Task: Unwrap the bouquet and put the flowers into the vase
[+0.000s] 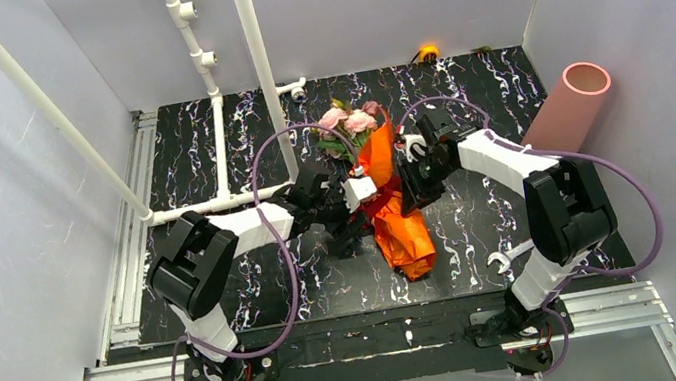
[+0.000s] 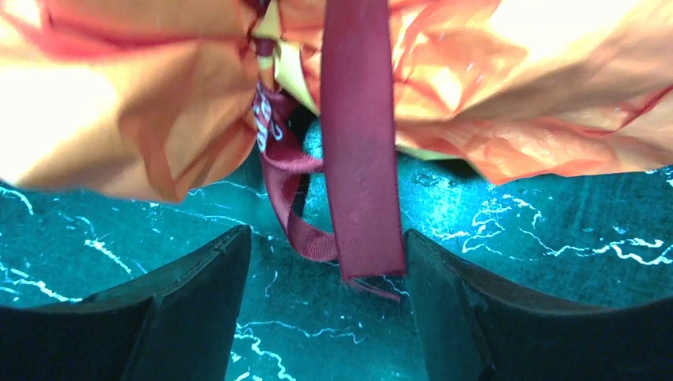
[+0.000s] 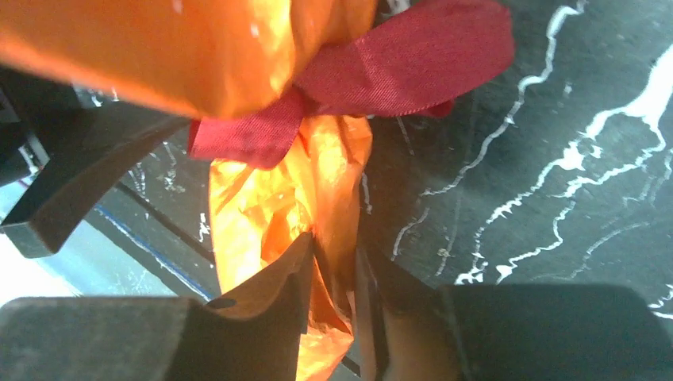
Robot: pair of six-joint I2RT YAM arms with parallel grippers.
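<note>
Bouquet (image 1: 396, 212) lies mid table (image 1: 461, 91), roses (image 1: 348, 118) at far end. Left pincer (image 2: 325, 238) wide, straddling dark red ribbon (image 2: 357, 119) tail. Right pincer (image 3: 333, 250) narrow, pinching orange wrapping (image 3: 262, 206). Vase (image 1: 569, 105) far right, well apart.

One bouquet (image 1: 398, 227), one vase (image 1: 565, 111), one wrench (image 1: 508, 258), one left end effector (image 2: 325, 242), one right end effector (image 3: 333, 258).

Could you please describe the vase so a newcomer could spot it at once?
On the black marbled table, go to the far right edge by the white wall. The vase is there, its open mouth facing the camera. Unlike the thin white pipes, it is a fat, plain salmon-pink tube with a thick rim.
</note>
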